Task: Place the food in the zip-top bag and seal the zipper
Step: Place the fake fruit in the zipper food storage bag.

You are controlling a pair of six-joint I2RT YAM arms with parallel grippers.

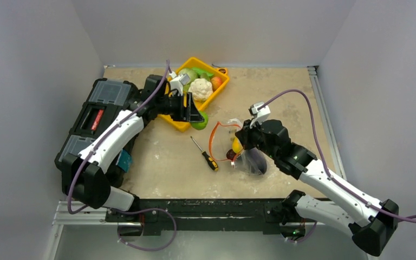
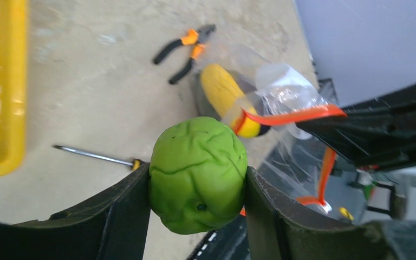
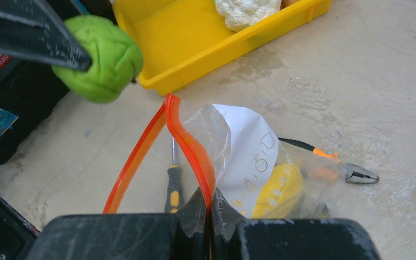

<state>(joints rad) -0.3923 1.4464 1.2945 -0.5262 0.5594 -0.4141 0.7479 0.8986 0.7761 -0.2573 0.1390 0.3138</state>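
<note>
My left gripper [image 2: 197, 179] is shut on a bright green, wrinkled toy food [image 2: 197, 173], held above the table just off the tray's near corner [image 1: 200, 123]. To its right, my right gripper [image 3: 209, 203] is shut on the red-orange zipper [image 3: 192, 146] and holds the clear zip-top bag [image 1: 249, 160] with its mouth open towards the green piece. Inside the bag lie a yellow piece [image 3: 279, 189] and something dark purple [image 1: 255, 161]. A white cauliflower [image 1: 200, 88], a pale green piece [image 1: 188, 73] and an orange-red fruit [image 1: 216, 82] rest in the yellow tray [image 1: 225, 81].
A screwdriver [image 1: 206, 154] lies on the table between tray and bag, partly under the bag's mouth. Orange-handled pliers [image 3: 336, 162] lie just beyond the bag. A black toolbox [image 1: 95, 116] stands at the left beside my left arm. Grey walls close in the table.
</note>
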